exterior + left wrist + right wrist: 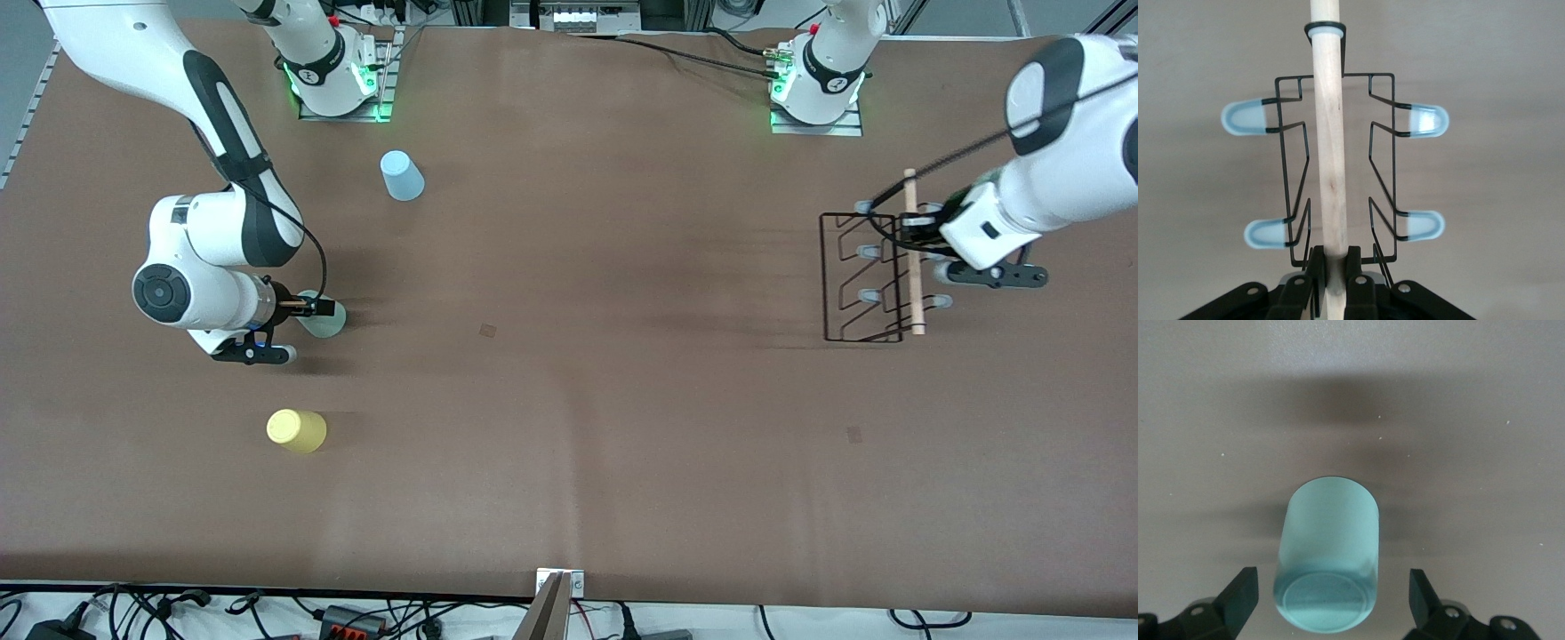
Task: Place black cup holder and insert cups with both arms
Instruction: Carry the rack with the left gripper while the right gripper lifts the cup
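The black cup holder is at the left arm's end of the table. My left gripper is shut on its light wooden rod handle. In the left wrist view my left gripper clamps the rod, with the wire rack and its pale pegs below. My right gripper is open over the mint green cup. In the right wrist view my right gripper has one finger on each side of the cup, not touching it. The cup's closed end faces the camera.
A light blue cup stands near the right arm's base. A yellow cup stands nearer the front camera than the mint cup. The brown table has bare room between the cups and the holder.
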You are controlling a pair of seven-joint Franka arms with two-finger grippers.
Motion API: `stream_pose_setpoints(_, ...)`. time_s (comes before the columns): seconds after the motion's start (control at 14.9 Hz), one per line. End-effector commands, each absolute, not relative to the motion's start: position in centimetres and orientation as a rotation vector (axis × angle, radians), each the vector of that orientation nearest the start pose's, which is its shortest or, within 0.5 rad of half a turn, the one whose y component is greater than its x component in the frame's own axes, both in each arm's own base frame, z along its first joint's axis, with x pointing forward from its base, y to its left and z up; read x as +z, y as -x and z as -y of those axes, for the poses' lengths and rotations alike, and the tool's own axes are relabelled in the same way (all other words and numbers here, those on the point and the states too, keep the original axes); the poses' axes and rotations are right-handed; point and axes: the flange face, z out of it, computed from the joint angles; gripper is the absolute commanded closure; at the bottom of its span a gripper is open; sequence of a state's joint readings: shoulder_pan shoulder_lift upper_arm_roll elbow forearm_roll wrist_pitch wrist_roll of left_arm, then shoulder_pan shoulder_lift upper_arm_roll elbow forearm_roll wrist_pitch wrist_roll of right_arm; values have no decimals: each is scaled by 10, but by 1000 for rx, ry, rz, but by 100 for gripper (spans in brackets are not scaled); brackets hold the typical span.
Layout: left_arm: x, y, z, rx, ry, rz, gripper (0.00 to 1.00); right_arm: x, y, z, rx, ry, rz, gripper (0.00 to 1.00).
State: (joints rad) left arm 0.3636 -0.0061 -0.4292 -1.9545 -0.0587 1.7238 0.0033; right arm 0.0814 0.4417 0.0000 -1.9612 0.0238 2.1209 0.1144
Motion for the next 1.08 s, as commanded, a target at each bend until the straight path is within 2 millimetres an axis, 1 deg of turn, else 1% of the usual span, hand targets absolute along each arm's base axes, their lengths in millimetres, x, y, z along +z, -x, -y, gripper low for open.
stream_pose_setpoints(0.0,477,-542,91,435,3209,-119,99,226,-579,-51,430,3107,-104,0)
stream_pose_setpoints(0.13,473,-551,124,475,3247,-122,99,228,-580,-53,423,3108,-93,0)
stream_pose_setpoints(0.2,471,-555,138,497,3278,-112,99,232,-580,-55,416,3109,-88,0)
stream_pose_setpoints(0.34,473,-557,175,519,3312,-79,99,234,-580,-55,413,3108,-71,4)
stream_pose_setpoints(0.4,471,-554,198,536,3306,-56,99,234,-580,-55,413,3108,-64,4)
stream_pose_setpoints(0.47,471,-554,216,529,3310,-34,99,233,-580,-55,415,3108,-64,5)
stream_pose_setpoints(0.54,464,-556,228,541,3316,-20,99,232,-579,-55,418,3108,-64,6)
stream_pose_setpoints(0.6,459,-556,239,539,3320,-7,99,231,-579,-56,423,3108,-62,10)
stream_pose_setpoints(0.81,449,-545,288,523,3323,62,99,230,-578,-59,430,3108,-55,22)
stream_pose_setpoints(0.87,445,-544,298,509,3330,89,99,229,-578,-59,435,3107,-55,24)
stream_pose_setpoints(0.94,440,-541,311,506,3336,94,99,229,-578,-60,437,3107,-52,25)
stream_pose_setpoints(1.01,438,-536,325,496,3340,104,99,229,-578,-60,435,3107,-50,27)
